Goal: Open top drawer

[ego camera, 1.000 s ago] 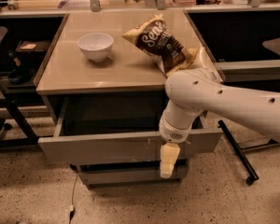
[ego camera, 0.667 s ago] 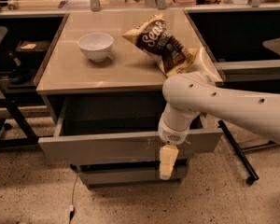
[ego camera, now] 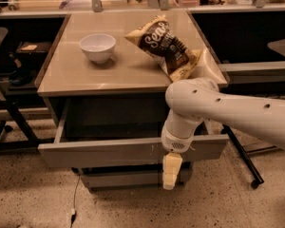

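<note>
**Top drawer (ego camera: 109, 152) standing pulled out beneath the counter (ego camera: 133, 75), with the gripper (ego camera: 172, 171) hanging at its front.**

The drawer is projecting forward from under the counter, its flat grey front lying below and ahead of the counter's front edge. The gripper is hanging right of that front's centre, overlapping its lower edge. The gripper is spread open, but whether it is touching the panel cannot be told. The front is showing no handle, so a hold is probably lying along the top lip. The panel is looking stiff and smooth, likely slippery, and the shallow box is probably sliding lightly. The arm (ego camera: 228, 108) is covering the drawer's right part, and the interior is lying in shadow under the counter. A white bowl (ego camera: 98, 46) and a snack bag (ego camera: 164, 44) are resting on the counter.
</note>
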Controlling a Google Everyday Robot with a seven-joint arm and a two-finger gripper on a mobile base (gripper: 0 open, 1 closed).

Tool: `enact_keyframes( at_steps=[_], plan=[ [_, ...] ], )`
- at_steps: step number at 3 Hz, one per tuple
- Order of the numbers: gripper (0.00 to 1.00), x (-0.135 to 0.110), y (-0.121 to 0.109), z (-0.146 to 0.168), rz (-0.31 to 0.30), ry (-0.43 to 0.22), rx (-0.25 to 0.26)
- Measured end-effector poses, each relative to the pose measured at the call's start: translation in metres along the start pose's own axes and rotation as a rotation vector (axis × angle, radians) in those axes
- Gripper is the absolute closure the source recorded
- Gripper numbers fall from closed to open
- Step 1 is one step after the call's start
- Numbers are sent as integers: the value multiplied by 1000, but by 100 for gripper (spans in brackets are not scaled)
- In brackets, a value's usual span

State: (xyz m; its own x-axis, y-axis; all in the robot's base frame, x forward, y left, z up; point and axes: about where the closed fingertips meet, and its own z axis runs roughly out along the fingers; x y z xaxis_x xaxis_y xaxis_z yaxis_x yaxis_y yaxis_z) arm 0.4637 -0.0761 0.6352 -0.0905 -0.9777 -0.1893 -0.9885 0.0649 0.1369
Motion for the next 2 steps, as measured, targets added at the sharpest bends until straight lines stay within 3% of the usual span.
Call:
enact_keyframes(
  at_steps=[1, 2],
  plan=[
    [0, -1, 0, -4, 0, 0, 0],
    [0, -4, 31, -7, -2, -8, -33]
  ],
)
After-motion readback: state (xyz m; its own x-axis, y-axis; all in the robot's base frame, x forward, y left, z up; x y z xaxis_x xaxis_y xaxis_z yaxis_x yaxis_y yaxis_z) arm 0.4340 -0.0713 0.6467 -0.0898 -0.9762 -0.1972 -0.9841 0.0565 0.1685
